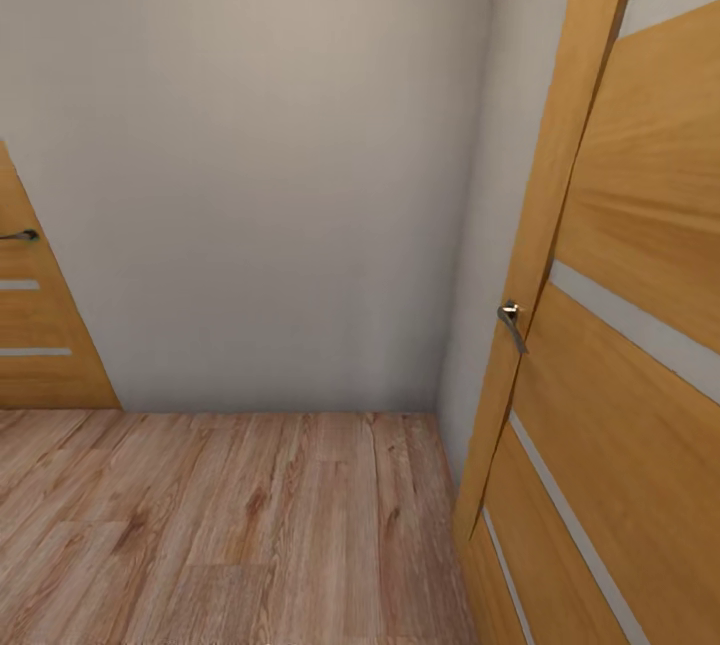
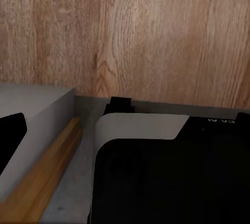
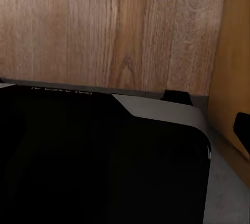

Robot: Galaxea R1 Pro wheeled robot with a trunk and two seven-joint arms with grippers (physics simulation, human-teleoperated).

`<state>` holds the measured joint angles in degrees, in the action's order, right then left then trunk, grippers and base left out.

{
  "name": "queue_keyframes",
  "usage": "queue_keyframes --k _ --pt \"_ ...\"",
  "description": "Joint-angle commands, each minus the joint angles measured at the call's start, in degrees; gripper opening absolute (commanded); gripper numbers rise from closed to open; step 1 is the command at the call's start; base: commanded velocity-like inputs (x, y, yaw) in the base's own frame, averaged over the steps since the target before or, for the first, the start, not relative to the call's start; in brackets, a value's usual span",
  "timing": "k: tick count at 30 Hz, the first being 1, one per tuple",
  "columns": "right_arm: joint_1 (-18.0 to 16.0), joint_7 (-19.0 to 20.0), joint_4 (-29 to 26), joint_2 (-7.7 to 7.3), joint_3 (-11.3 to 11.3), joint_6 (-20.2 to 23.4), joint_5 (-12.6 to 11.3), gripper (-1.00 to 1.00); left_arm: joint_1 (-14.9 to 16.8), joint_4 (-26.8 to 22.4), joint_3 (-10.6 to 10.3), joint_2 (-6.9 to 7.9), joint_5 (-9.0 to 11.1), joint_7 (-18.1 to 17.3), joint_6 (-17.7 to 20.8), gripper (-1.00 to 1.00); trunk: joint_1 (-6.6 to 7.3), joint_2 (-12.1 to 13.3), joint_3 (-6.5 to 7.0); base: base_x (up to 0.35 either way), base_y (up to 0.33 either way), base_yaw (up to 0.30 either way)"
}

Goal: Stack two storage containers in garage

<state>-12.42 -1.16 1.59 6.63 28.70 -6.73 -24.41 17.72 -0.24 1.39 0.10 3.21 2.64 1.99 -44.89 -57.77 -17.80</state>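
Note:
The two storage containers are out of view, and so is the garage. I face a corner of pale wall [image 1: 260, 175] above a light wood plank floor [image 1: 230, 525]. Both wrist views look down on my own black and grey base [image 2: 172, 172] [image 3: 104, 156] with plank floor [image 2: 156, 31] beyond it. A small dark shape [image 2: 10, 138] sits at the edge of the left wrist view and another dark shape [image 3: 242, 127] at the edge of the right wrist view. Each may be a finger, but I cannot tell how the jaws stand. Nothing shows as held.
An open wooden door [image 1: 640, 325] with a metal handle [image 1: 512, 323] stands close on my right, its leaf angled toward me. Another wooden door [image 1: 40, 325] is at the far left. A wooden edge [image 2: 47, 172] lies beside my base, and a door panel [image 3: 234, 52] is near the right arm.

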Motion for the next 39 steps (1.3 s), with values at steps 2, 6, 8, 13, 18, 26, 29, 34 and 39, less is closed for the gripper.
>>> queue_keyframes --k 2,6,8,13,18,26,29,34,39 --pt "-0.06 -0.07 0.17 0.04 0.48 -0.30 -0.46 1.00 0.04 -0.03 0.11 -0.01 0.37 0.09 0.21 1.00 0.00 -0.05 -0.07 0.005 0.000 0.261" --pt "-0.06 -0.07 0.17 0.04 0.48 -0.30 -0.46 1.00 0.04 -0.03 0.11 -0.01 0.38 0.09 0.21 1.00 0.00 -0.05 -0.07 0.001 0.000 0.265" --pt "-0.06 -0.07 0.17 0.04 0.48 -0.30 -0.46 1.00 0.04 -0.03 0.11 -0.01 0.38 0.09 0.21 1.00 0.00 -0.05 -0.07 0.000 0.000 0.167" --pt "-0.06 -0.06 0.17 0.04 0.52 -0.30 -0.42 1.00 0.04 -0.03 0.11 -0.01 0.36 0.09 0.21 1.00 0.00 -0.05 -0.07 0.000 0.000 0.042" --pt "-0.06 -0.01 0.17 0.04 0.56 -0.25 -0.33 1.00 0.04 -0.03 0.11 -0.13 0.38 0.14 0.21 1.00 0.00 -0.05 -0.07 0.000 0.000 0.001" --pt "-0.06 -0.07 0.17 0.04 0.57 -0.28 -0.37 1.00 0.04 -0.03 0.11 -0.02 0.28 0.09 0.37 1.00 0.00 -0.05 -0.07 0.208 0.000 0.000" --pt "-0.06 -0.07 0.17 0.04 0.57 -0.23 -0.37 1.00 0.04 -0.03 0.11 -0.01 0.23 0.09 0.38 1.00 0.00 -0.05 -0.07 0.315 0.000 0.000" --pt "-0.06 -0.07 0.17 0.04 0.57 -0.17 -0.37 1.00 0.04 -0.03 0.11 -0.01 0.22 0.09 0.38 1.00 0.00 -0.05 -0.07 0.321 0.000 0.000" --pt "-0.06 -0.07 0.17 0.05 0.57 -0.13 -0.37 1.00 0.04 -0.03 0.11 -0.01 0.22 0.09 0.38 1.00 0.00 -0.05 -0.07 0.322 0.000 0.000"
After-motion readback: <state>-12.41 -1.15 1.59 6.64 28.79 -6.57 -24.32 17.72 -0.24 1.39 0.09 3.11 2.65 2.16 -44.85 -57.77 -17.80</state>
